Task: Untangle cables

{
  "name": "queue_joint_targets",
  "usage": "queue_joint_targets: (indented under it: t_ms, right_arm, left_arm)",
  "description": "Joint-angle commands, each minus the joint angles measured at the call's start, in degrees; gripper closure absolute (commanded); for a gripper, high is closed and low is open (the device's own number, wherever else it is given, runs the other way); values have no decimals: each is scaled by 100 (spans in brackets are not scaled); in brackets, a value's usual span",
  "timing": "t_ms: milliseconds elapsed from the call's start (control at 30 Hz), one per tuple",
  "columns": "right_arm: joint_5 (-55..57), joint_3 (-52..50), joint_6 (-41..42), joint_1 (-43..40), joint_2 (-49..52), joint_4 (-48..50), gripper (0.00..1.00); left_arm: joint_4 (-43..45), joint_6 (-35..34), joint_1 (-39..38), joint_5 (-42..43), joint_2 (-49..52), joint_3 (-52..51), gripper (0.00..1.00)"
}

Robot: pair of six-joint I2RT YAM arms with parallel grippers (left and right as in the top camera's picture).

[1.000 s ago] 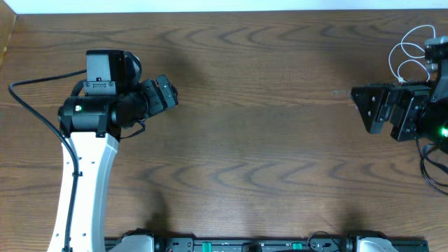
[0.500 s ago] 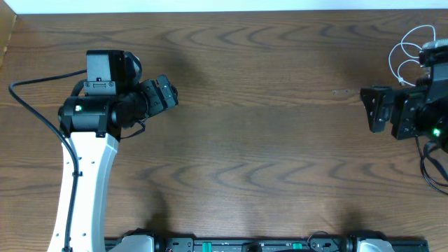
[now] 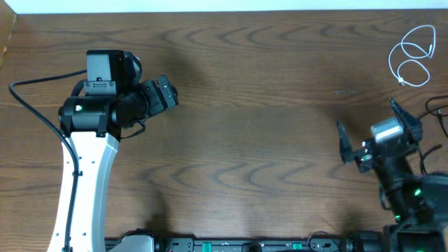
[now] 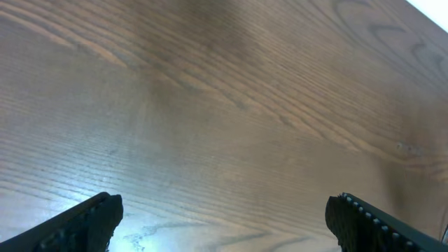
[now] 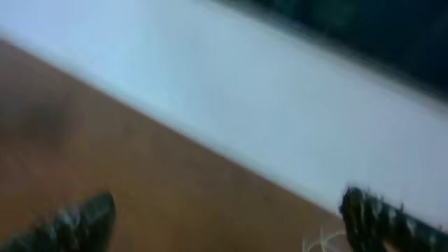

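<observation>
Reach matters: white cable (image 3: 409,60) lies coiled beyond the right gripper (image 3: 365,120), which is spread wide and empty; descend squarely on one loop.

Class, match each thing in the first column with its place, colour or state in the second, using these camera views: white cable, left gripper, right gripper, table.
Column 1:
1. white cable
2. left gripper
3. right gripper
4. table

Column 2:
A. brown wood grain
B. fingers open, over the table's left side
C. lying in loops near the far right corner
D. fingers open, on the right side, closer to the near edge than the loops

Pairs: 1-C; 2-B; 3-D; 4-A
</observation>
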Motion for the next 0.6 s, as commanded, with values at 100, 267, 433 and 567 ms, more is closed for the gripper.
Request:
queue_joint_targets:
  t_ms: [100, 267, 433, 567]
  right_arm:
    - [-15, -1869, 7, 2, -1366, 1322, 1]
    - [761, -2671, 855, 0, -2120, 1827, 1]
    - [1213, -3241, 1823, -103, -2483, 1967, 1]
    - [1725, -3425, 2094, -153, -2479, 2321, 1]
  left_arm:
    - [2, 55, 13, -76, 26, -70, 2]
    - [2, 55, 13, -76, 26, -70, 2]
    - [2, 55, 13, -76, 26, -70, 2]
    - [2, 55, 13, -76, 26, -70, 2]
